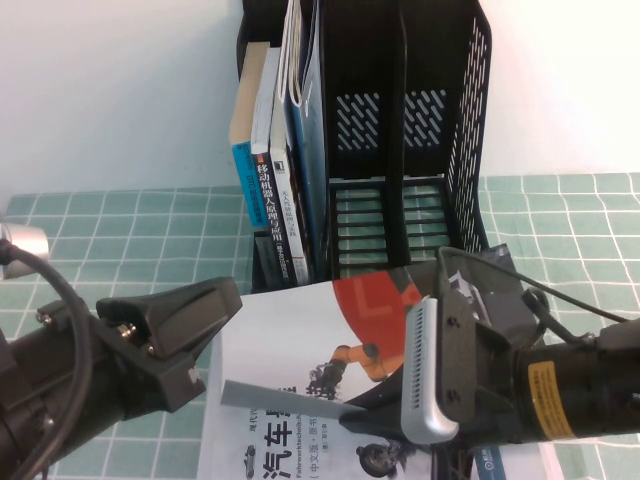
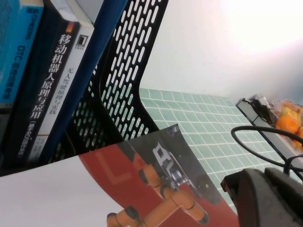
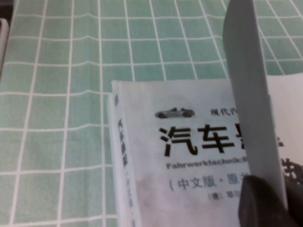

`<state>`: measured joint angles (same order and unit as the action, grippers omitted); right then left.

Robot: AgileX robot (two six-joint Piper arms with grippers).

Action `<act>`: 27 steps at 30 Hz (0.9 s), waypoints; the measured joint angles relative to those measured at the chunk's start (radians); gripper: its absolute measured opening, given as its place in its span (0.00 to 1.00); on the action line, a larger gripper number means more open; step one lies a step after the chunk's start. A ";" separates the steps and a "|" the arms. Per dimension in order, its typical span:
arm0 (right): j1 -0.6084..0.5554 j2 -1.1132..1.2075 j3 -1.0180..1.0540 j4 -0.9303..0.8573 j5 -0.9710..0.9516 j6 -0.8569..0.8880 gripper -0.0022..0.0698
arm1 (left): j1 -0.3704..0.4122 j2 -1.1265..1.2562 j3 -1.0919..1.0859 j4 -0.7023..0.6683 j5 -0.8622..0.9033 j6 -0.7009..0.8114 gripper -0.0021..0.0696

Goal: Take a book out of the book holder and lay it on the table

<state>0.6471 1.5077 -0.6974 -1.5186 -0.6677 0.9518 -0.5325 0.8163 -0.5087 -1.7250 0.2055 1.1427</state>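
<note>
Looking down from the high camera, I have the book (image 1: 300, 330) out of the book holder (image 1: 400, 130), in front of the rack's open slots, with its far edge near the slatted base. Its white cover faces up, and the red curved patch and the orange robot arm picture read clearly. From the left wrist camera the same cover (image 2: 118, 184) shows one corner pointing toward the perforated wall of the rack (image 2: 123, 80). I cannot tell whether the book lies fully flat on the desk (image 1: 130, 240) or is tilted.

My right hand (image 1: 330, 405) is low over the near part of the cover, with a flat grey thing in its grip reaching across the white area toward my left. That hand is closed on it. The right wrist camera looks down at a white car book (image 3: 189, 161) with black Chinese lettering and a small car drawing, lying on the green grid cloth (image 3: 57, 94). That same lettering sits at the near edge in the high view (image 1: 290, 465), just below the robot arm picture. Whether one book rests on the other I cannot say.

My left hand (image 1: 185, 325) hangs just beside the cover's left edge, above the desk, its state unreadable. A black cable (image 1: 50, 290) loops over that arm.

Several narrow-spined books (image 1: 265, 140) stand upright in the rack's leftmost slots.
</note>
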 joint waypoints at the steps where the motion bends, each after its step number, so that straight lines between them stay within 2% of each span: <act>1: 0.000 0.007 0.000 0.013 -0.010 -0.010 0.05 | 0.000 0.000 0.000 0.000 0.000 0.000 0.03; 4: 0.000 0.036 0.000 0.031 -0.046 -0.032 0.16 | 0.000 0.000 0.000 0.002 0.000 0.000 0.03; 9: 0.001 0.071 0.000 0.048 -0.082 -0.030 0.55 | 0.000 0.000 0.000 0.002 0.000 0.000 0.03; 11: 0.001 0.072 0.000 0.073 -0.087 -0.023 0.67 | 0.000 0.000 0.000 0.002 0.006 0.000 0.03; 15: 0.001 0.067 -0.002 0.100 -0.151 -0.013 0.75 | 0.000 0.000 0.000 0.002 0.028 0.000 0.03; 19: 0.001 0.052 -0.035 0.102 -0.282 -0.011 0.76 | 0.000 0.000 0.000 0.002 0.048 0.000 0.03; 21: 0.001 0.035 -0.067 0.102 -0.324 -0.011 0.72 | 0.000 0.000 0.000 0.002 0.062 0.000 0.03; 23: 0.001 0.012 -0.110 0.102 -0.321 -0.017 0.60 | 0.000 0.000 0.000 0.003 0.079 0.000 0.03; 25: 0.001 -0.019 -0.155 0.102 -0.277 -0.040 0.43 | 0.000 0.000 0.000 0.003 0.091 0.000 0.03; 27: 0.001 -0.063 -0.207 0.091 -0.186 -0.088 0.22 | 0.000 0.000 0.000 0.003 0.094 0.000 0.03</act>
<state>0.6477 1.4444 -0.9047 -1.4281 -0.8541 0.8633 -0.5325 0.8163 -0.5087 -1.7222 0.2998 1.1427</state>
